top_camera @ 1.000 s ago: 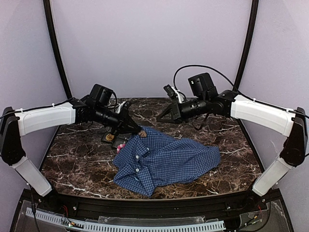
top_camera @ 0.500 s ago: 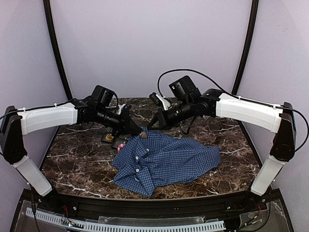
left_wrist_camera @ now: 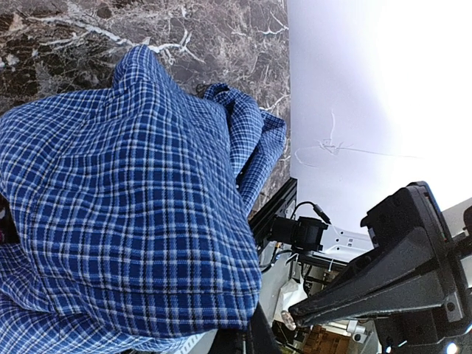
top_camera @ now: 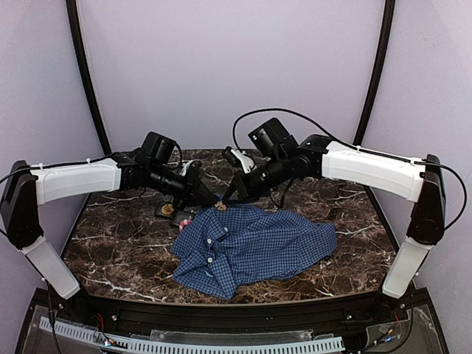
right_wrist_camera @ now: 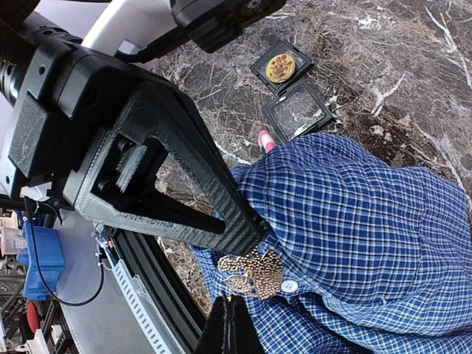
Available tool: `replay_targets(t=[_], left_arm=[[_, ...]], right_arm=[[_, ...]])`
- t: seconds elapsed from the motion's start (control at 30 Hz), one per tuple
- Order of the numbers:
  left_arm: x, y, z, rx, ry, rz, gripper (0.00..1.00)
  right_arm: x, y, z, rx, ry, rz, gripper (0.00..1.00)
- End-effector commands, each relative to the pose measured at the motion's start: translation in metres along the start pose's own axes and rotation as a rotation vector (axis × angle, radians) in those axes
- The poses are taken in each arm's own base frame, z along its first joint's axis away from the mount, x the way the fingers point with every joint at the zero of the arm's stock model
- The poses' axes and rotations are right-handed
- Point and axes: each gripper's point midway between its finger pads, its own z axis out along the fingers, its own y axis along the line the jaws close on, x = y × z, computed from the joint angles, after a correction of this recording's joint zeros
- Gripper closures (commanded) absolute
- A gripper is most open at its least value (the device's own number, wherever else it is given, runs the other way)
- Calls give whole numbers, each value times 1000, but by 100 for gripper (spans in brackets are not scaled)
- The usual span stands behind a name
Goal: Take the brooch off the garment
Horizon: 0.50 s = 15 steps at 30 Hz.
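The garment, a blue checked shirt (top_camera: 251,247), lies crumpled on the marble table. My left gripper (top_camera: 211,199) is shut on its cloth near the button placket and lifts that fold; in the left wrist view the cloth (left_wrist_camera: 125,214) covers the jaws. The gold brooch (right_wrist_camera: 255,272) is pinned beside a white button, just under the left gripper's fingers (right_wrist_camera: 221,214). My right gripper (right_wrist_camera: 228,310) is shut and empty. Its tip sits right at the brooch's (top_camera: 220,206) lower edge, and contact is unclear.
A black slotted tray (right_wrist_camera: 299,110) lies on the table just beyond the shirt, with a round gold piece (right_wrist_camera: 281,67) in one slot. A pink object (right_wrist_camera: 265,140) peeks out at the shirt's edge. The rig's black rail (top_camera: 236,310) runs along the near edge.
My right arm has swung left and down from mid-table until its shut tip is at the brooch. The left gripper has kept its hold on the shirt in the same place.
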Motion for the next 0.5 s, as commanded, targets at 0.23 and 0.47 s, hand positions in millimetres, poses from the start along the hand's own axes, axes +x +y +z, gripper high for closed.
replay_targets(t=[0.23, 0.47], left_arm=[[-1, -4, -2, 30, -5, -1, 99], [-2, -6, -3, 34, -10, 1, 99]], right_arm=[[-4, 2, 4, 23, -5, -23, 100], [-2, 1, 6, 23, 4, -24, 100]])
